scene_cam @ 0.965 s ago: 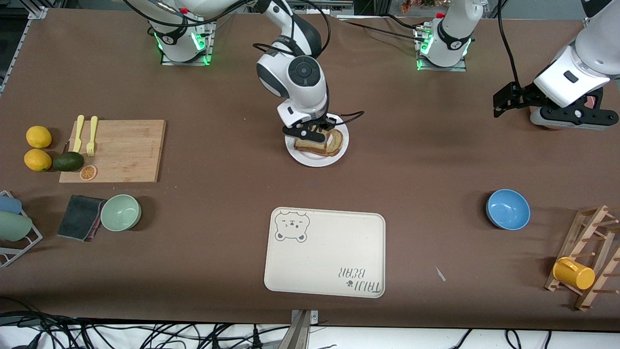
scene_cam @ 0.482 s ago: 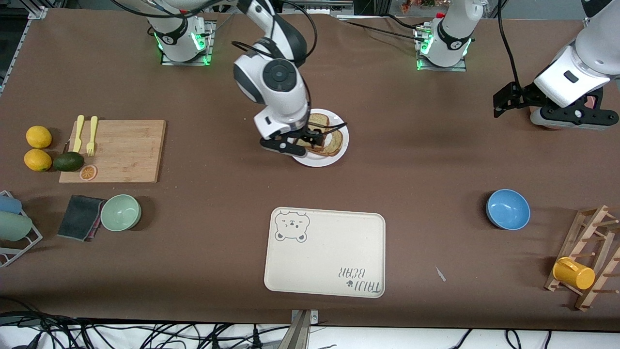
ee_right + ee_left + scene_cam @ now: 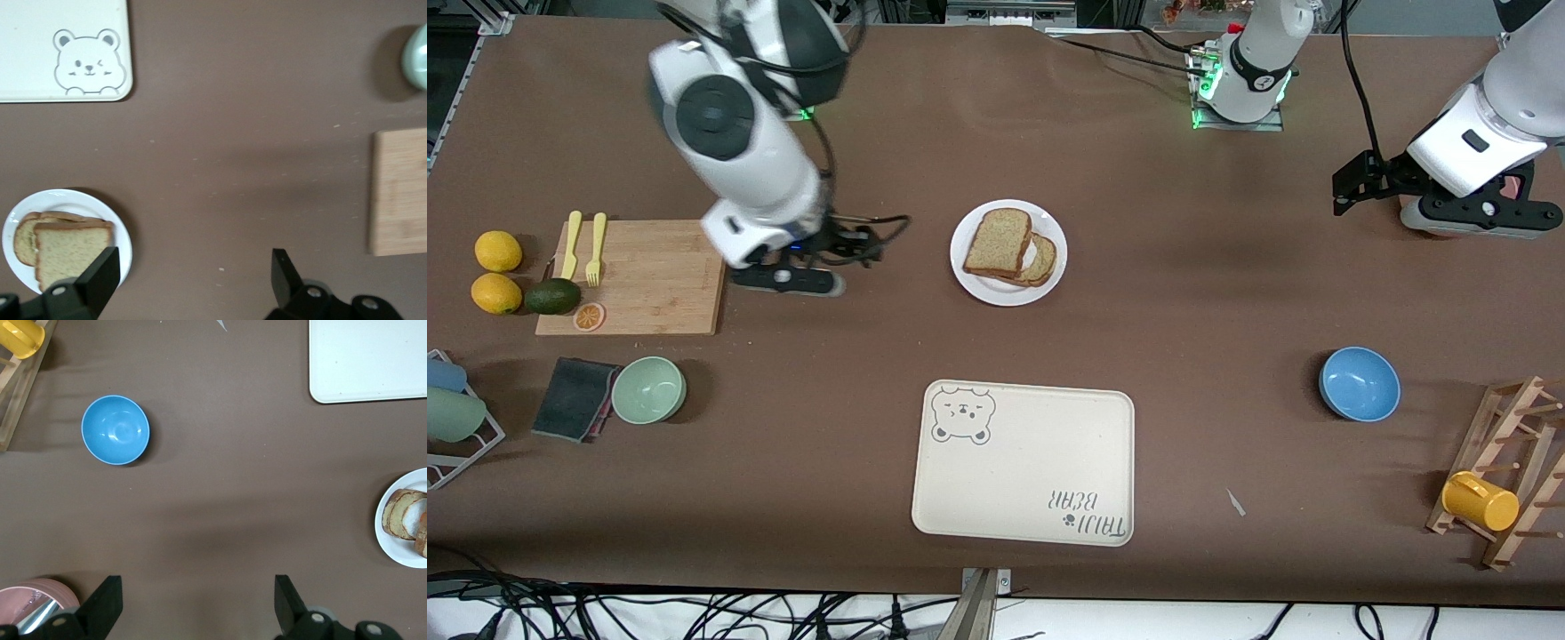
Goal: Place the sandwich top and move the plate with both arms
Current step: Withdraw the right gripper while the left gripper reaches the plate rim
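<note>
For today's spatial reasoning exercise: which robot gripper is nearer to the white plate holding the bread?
Right. The right gripper hangs open over bare table between the plate and the cutting board. The left gripper waits open much farther off, toward the left arm's end of the table.

Front cam: high, facing the arm bases, looks steeply down on the whole tabletop (image 3: pixel 1227 267), wide and distant. Both wrist cams look straight down from mid height, each with its own pincer fingers at the frame edge. Left wrist cam sits over the left arm's end: blue bowl (image 3: pixel 115 429), tray (image 3: pixel 367 360) corner, plate (image 3: pixel 400 550) edge. Right wrist cam sits between plate (image 3: pixel 123 230) and cutting board (image 3: pixel 399 192), with the tray's bear corner in view. Overlap: plate (image 3: pixel 1008 293) and tray (image 3: pixel 1023 462) appear in all three; blue bowl (image 3: pixel 1359 383) is shared by front and left wrist, cutting board (image 3: pixel 649 276) by front and right wrist.
</note>
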Robot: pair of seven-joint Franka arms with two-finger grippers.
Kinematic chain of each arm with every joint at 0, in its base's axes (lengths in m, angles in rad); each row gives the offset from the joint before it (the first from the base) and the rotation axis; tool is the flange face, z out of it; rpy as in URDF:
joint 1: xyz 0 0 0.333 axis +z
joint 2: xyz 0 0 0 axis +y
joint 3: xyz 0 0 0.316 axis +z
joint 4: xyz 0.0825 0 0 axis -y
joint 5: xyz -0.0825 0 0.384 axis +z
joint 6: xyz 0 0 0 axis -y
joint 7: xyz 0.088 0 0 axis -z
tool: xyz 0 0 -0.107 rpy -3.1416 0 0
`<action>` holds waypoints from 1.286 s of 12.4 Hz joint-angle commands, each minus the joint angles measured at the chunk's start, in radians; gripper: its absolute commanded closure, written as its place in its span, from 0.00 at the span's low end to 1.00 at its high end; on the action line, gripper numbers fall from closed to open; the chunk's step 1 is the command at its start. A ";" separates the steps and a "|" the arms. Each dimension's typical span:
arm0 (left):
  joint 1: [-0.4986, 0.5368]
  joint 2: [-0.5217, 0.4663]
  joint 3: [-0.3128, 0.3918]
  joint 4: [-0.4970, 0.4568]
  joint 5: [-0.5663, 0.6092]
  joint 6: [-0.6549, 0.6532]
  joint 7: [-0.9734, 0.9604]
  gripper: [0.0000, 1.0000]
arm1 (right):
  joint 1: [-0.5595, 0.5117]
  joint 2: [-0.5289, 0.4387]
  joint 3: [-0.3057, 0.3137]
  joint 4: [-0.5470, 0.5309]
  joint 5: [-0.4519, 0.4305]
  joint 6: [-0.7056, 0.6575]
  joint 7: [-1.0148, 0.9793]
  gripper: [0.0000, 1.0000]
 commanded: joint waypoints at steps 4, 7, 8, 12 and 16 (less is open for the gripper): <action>-0.010 0.026 -0.006 0.020 0.021 -0.013 -0.009 0.00 | -0.171 -0.153 -0.010 -0.022 0.021 -0.133 -0.235 0.00; -0.033 0.050 -0.008 0.020 -0.005 -0.019 0.001 0.00 | -0.216 -0.184 -0.070 -0.028 0.019 -0.157 -0.384 0.00; -0.047 0.076 -0.006 0.020 -0.025 -0.019 0.003 0.00 | -0.243 -0.197 -0.068 -0.030 0.019 -0.176 -0.410 0.00; -0.061 0.229 -0.008 0.022 -0.267 0.001 0.009 0.00 | -0.293 -0.225 -0.070 -0.038 0.019 -0.194 -0.465 0.00; -0.100 0.363 -0.008 0.007 -0.505 0.168 0.089 0.00 | -0.291 -0.224 -0.081 -0.021 0.009 -0.203 -0.453 0.00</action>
